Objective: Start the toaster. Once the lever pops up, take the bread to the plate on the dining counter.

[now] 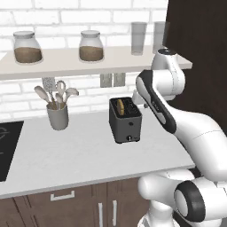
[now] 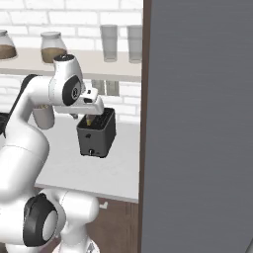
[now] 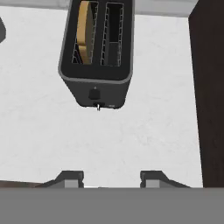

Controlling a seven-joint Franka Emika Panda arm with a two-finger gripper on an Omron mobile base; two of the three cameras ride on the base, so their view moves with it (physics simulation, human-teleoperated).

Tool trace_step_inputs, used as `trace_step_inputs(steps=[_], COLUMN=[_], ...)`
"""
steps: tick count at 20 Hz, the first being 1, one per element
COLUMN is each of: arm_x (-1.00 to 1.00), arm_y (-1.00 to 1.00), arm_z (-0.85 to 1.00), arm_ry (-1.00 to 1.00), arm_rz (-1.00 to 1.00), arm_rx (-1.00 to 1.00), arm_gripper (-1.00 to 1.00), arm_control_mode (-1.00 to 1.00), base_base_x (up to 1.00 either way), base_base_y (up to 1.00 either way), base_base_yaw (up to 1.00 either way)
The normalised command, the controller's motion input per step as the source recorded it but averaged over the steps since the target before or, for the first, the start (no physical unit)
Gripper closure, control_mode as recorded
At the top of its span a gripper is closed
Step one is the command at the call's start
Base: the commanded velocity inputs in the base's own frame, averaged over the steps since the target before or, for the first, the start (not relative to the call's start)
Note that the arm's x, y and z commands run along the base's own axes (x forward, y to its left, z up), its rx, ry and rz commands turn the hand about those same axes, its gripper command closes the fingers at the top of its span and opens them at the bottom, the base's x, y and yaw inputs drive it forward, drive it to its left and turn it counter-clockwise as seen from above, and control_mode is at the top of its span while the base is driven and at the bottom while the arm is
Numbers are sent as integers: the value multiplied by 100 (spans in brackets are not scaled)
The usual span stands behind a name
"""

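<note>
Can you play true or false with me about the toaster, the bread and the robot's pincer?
1. The bread sits in a slot of the toaster. True.
2. Both toaster slots hold bread. False: the other slot is empty.
3. The pincer is squeezing the bread. False: it is open, apart from the toaster.
4. A cup of spoons stands on the counter. True.
5. The shelf holds two jars. True.

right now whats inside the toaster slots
The toaster holds the bread in one slot; the other slot looks empty. The slice's lower part is hidden inside the slot.
</note>
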Motion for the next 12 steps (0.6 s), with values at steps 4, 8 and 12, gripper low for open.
trace_step_inputs(steps=[4, 8, 12], arm_x=[-11, -51, -30], arm_y=[0, 6, 27], arm_z=[0, -29, -47], arm_ry=[0, 0, -1], arm_rz=[0, 0, 0], arm_rx=[0, 0, -8], arm_gripper=[-100, -100, -100], arm_control_mode=[-100, -100, -100], base_base_x=[0, 0, 0], base_base_y=[0, 0, 0], base_base_yaw=[0, 0, 0])
